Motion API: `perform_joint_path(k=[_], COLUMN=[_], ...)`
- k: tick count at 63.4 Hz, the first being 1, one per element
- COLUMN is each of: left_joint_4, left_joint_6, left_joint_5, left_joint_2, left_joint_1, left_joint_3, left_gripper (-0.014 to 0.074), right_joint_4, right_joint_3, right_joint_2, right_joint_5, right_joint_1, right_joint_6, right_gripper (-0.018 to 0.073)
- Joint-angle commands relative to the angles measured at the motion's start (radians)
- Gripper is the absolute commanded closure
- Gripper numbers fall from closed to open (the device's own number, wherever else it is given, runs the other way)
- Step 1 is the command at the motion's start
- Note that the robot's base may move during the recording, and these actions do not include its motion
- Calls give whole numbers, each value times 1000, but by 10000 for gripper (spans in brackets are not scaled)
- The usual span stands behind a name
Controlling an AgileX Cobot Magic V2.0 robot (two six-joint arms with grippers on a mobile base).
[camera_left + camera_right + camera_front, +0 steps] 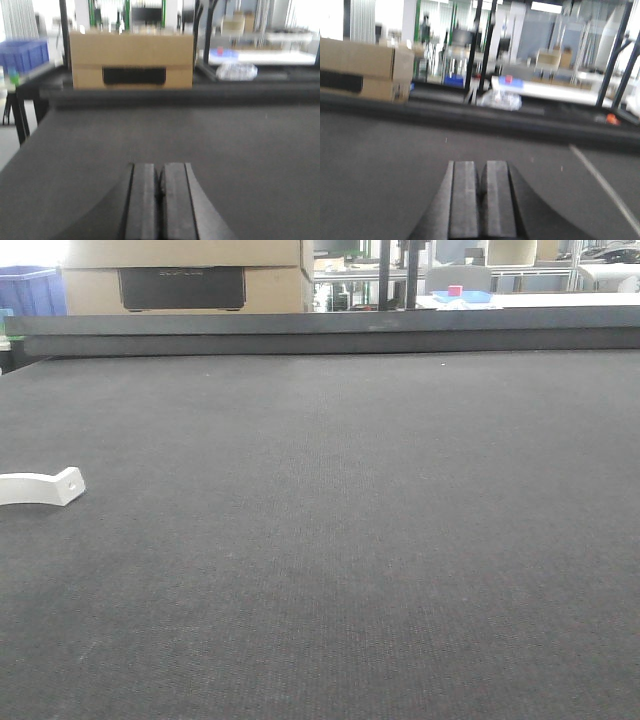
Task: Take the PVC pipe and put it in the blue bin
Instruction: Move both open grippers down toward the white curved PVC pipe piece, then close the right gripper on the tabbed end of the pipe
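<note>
A white curved PVC pipe (40, 486) lies on the dark table at the far left of the front view, cut off by the frame edge. The blue bin (30, 290) stands beyond the table's back left corner and also shows blurred as the blue bin (25, 54) in the left wrist view. My left gripper (160, 169) is shut with nothing between its fingers, low over bare table. My right gripper (482, 166) is shut and empty too. Neither gripper appears in the front view, and the pipe shows in neither wrist view.
A cardboard box (185, 275) with a dark handle slot sits behind the table's raised back ledge (320, 335). A clear plastic bag (236, 71) lies beyond the ledge. A white line (605, 187) crosses the surface on the right. Racks and benches fill the background.
</note>
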Motion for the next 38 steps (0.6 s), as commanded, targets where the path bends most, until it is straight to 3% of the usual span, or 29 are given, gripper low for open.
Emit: perform_joint_path(k=[1,16,38], left_joint_4=[-14,-14,-21], left_joint_6=[-4,-4,-4], left_joint_5=[129,325,268], left_joint_2=[126,520,873], left_joint_1=[3,3,3], left_joint_3=[-104,-324,-366], left_gripper=[707,707,707], right_joint_4=[2,2,43], right_joint_3=[-96,-208,-208], right_joint_2=[127,453,755], right_joint_5=[114,232,310], right_joint_1=[3,3,3], right_joint_6=[-3,-3,-3], right_gripper=[727,727,727])
